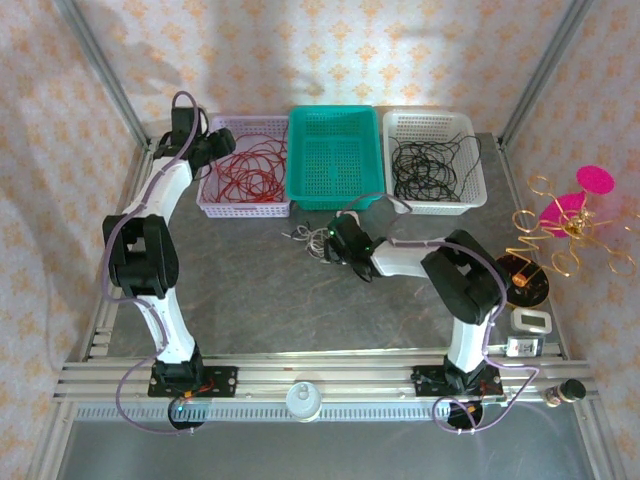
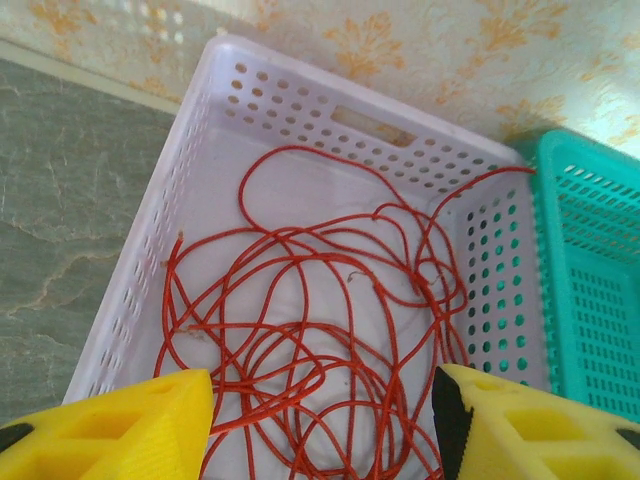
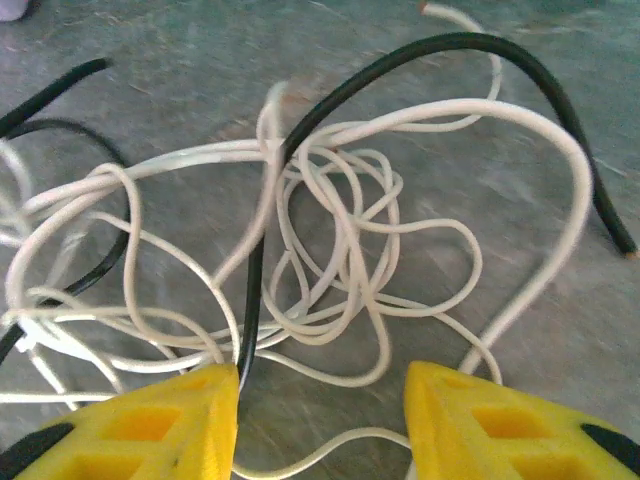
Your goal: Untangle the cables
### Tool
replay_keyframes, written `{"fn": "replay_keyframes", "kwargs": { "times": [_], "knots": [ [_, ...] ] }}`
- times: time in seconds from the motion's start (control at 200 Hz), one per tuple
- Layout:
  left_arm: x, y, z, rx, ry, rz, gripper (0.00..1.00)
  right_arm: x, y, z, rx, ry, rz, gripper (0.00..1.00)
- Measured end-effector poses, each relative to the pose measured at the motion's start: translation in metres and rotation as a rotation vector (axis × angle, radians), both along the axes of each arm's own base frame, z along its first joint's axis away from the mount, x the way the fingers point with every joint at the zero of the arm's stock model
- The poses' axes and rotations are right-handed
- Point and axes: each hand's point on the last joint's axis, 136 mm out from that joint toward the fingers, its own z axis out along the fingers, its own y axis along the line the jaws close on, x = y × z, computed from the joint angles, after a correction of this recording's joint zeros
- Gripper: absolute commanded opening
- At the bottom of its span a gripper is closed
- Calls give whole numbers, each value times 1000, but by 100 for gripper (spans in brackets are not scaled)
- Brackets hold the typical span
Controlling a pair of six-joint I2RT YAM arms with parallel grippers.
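A loose clump of white cables (image 3: pixel 340 250) lies on the grey table, and a black cable (image 3: pixel 420 55) arches through it. My right gripper (image 3: pixel 322 385) hovers low over this clump (image 1: pixel 308 240) and is open. The black strand runs down beside its left fingertip (image 3: pixel 190 410), with nothing pinched between the pads. The red cables (image 2: pixel 320 320) lie coiled inside the lavender basket (image 2: pixel 210 130). My left gripper (image 2: pixel 322 400) hangs open above them with nothing in it. From above, the left gripper (image 1: pixel 213 150) sits at that basket's left rim and the right gripper (image 1: pixel 335 238) is mid-table.
A teal basket (image 1: pixel 335 190) stands in the middle of the back row. Right of it, a white basket (image 1: pixel 475 190) holds black cables (image 1: pixel 430 165). A gold wire ornament with a pink top (image 1: pixel 570 215) stands past the right edge. Small items (image 1: pixel 527 285) sit near the right arm.
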Motion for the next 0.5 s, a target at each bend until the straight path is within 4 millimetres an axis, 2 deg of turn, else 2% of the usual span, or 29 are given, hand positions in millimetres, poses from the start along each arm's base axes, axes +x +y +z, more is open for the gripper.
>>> {"fn": "replay_keyframes", "kwargs": {
  "times": [0.17, 0.29, 0.38, 0.501],
  "knots": [
    [4, 0, 26, 10, -52, -4, 61, -44, -42, -1, -18, 49, -55, 46],
    [-2, -1, 43, 26, -77, 1, 65, -69, -64, -1, -27, 89, -79, 46],
    [-9, -3, 64, 41, -110, -9, 68, -78, -72, 9, -15, 92, -89, 46],
    [-19, -6, 91, 53, -160, -32, 69, -81, -74, 32, 13, 67, -93, 47]
  ]
}}
